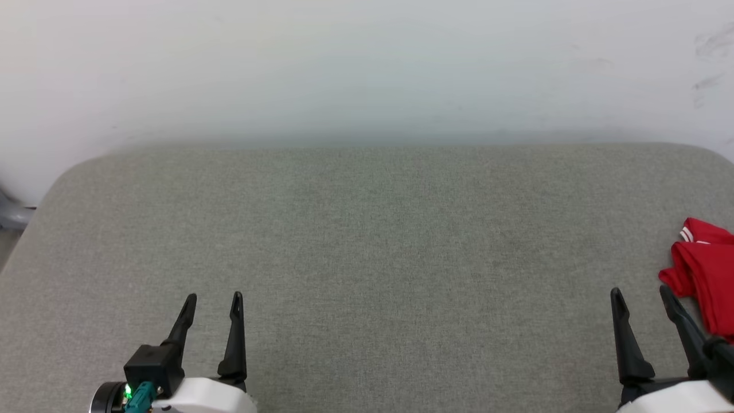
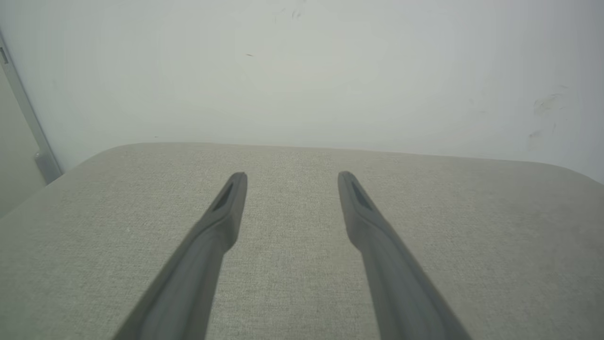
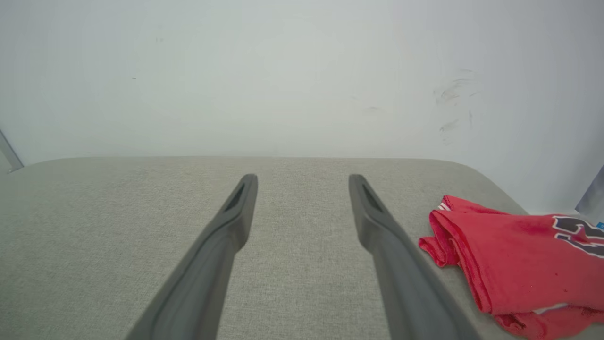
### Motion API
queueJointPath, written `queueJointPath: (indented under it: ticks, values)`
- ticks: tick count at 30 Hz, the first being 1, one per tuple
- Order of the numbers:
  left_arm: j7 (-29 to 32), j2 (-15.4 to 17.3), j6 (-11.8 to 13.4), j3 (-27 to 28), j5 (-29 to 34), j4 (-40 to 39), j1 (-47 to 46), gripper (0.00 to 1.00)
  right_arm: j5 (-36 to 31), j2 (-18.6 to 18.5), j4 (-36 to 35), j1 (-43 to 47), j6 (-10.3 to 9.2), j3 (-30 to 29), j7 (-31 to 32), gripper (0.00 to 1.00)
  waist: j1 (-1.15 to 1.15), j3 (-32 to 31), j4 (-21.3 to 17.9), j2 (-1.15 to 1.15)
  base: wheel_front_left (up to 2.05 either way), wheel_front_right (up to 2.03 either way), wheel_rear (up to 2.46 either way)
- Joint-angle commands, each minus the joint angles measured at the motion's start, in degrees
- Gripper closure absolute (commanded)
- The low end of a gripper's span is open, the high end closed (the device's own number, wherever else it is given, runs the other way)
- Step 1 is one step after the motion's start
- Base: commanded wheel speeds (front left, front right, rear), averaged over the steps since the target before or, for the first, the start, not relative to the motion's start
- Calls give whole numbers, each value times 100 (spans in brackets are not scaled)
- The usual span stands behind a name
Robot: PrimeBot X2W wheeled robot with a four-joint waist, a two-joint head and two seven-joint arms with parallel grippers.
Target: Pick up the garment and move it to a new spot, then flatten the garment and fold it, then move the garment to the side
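**Grey padded tabletop (image 1: 367, 229), jersey gathered at its right edge**

Nearest the robot, the left gripper (image 1: 214, 296) and the right gripper (image 1: 640, 290) hover well above the tabletop. Both are spread wide and carry nothing, well apart and both moving. Just beyond the right gripper's outer finger, the garment (image 1: 705, 269) lies in a loosely doubled red heap straight on the cloth, in no bin or tray. That fits a shirt awaiting pickup, or one already folded and set aside. Behind stands a pale wall (image 1: 367, 69).
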Motion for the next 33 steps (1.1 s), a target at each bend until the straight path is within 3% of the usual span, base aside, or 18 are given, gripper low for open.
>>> queueJointPath:
  ticks: [1, 11, 31, 32, 33]
  values:
    - [-24, 34, -5, 19, -7, 13, 97, 0, -31, 33, -189, 184, -7, 8, 87, 0, 1, -94, 35, 0, 0, 0, 0]
    - [-47, 14, -93, -14, -90, 247, 427, 0, -91, 92, -801, 721, -7, 87, 428, 0, 1, -305, -37, 0, 0, 0, 0]
    - [-65, -42, -153, 12, -46, 344, 335, 0, 66, 94, -866, 688, -7, 150, 409, 0, 1, -272, -25, 0, 0, 0, 0]
    - [-22, -37, -145, 0, -78, 356, 393, 100, 55, 67, -810, 698, 0, 144, 424, 100, 2, -272, -25, 0, 0, 0, 0]
    - [-14, -50, -148, -5, -87, 401, 408, 100, 57, 67, -761, 700, 1, 146, 424, 100, 2, -271, -25, 0, 0, 0, 0]
